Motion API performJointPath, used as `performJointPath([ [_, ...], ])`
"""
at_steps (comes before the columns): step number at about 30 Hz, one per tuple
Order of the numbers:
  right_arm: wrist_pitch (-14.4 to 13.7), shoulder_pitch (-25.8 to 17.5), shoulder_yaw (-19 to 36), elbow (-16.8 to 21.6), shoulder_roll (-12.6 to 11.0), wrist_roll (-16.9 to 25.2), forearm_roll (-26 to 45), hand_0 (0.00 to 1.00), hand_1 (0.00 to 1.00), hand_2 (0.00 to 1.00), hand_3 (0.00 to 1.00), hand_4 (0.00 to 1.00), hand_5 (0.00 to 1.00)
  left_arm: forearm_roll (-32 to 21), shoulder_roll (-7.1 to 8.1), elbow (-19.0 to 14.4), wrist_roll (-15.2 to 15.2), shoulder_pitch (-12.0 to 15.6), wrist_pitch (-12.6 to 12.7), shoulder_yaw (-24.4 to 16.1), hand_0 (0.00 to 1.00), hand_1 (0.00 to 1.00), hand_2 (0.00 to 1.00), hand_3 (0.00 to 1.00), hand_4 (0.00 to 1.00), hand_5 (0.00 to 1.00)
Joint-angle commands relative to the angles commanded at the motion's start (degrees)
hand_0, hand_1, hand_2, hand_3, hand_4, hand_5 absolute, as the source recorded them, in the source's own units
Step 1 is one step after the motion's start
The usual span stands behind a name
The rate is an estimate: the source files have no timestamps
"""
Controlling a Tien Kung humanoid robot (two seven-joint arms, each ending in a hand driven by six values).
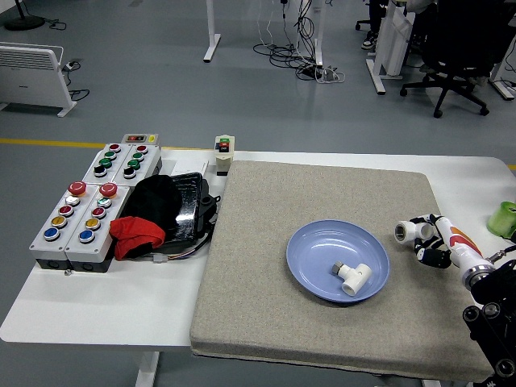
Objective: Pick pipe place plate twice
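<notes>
A blue plate (322, 242) lies on the grey mat (266, 274), right of centre. A white T-shaped pipe fitting (352, 279) lies in the plate's lower right part. My right hand (427, 240) comes in from the lower right and is shut on a second white pipe fitting (407, 231), held just above the mat, a little right of the plate's rim. My left hand is out of view.
Grey button boxes (89, 201) stand at the left, next to a black tray with a red cloth (137, 235). A small switch box (223, 153) stands at the mat's far edge. A green roll (504, 219) sits at the right edge.
</notes>
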Motion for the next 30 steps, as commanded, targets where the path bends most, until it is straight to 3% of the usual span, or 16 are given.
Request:
performJointPath([
  [11,0.15,-0.44,-0.43,2.92,-0.27,-0.45,0.21,0.24,0.399,0.498,0.628,0.389,0.078,-0.21,-0.07,0.04,0.02,0.24,0.0,0.17,0.694,0.674,0.687,0.616,0.26,0.998],
  [15,-0.13,-1.08,-0.98,5.83,-0.7,-0.82,0.86,0.24,0.399,0.498,0.628,0.389,0.078,-0.25,-0.04,0.05,0.01,0.32,0.01,0.22,0.694,0.674,0.687,0.616,0.26,0.998],
  [22,-0.26,-2.08,-7.11,15.16,-2.02,-1.4,1.24,0.246,0.398,0.498,0.625,0.39,0.076,-0.37,0.02,0.06,0.03,0.52,0.04,0.41,0.694,0.674,0.687,0.616,0.259,0.998],
  [23,0.25,-2.01,-8.97,16.8,-2.25,-2.17,-0.1,0.298,0.414,0.501,0.623,0.391,0.077,-0.34,0.02,0.06,0.03,0.57,0.04,0.39,0.694,0.674,0.687,0.616,0.259,0.998],
  [28,1.22,-1.13,-14.18,19.85,-2.18,-4.23,-3.51,0.298,0.414,0.501,0.623,0.391,0.077,-0.29,0.06,0.05,0.04,0.64,0.07,0.27,0.694,0.674,0.687,0.616,0.259,0.998],
  [29,1.86,-0.62,-15.57,20.12,-1.96,-4.89,-4.43,0.391,0.459,0.511,0.626,0.406,0.078,-0.24,0.08,0.04,0.04,0.63,0.08,0.19,0.694,0.673,0.686,0.616,0.259,0.998],
  [30,2.43,-0.22,-16.54,20.02,-1.72,-4.92,-4.26,0.391,0.459,0.511,0.626,0.406,0.078,-0.22,0.09,0.04,0.03,0.63,0.09,0.12,0.694,0.673,0.686,0.616,0.259,0.998],
])
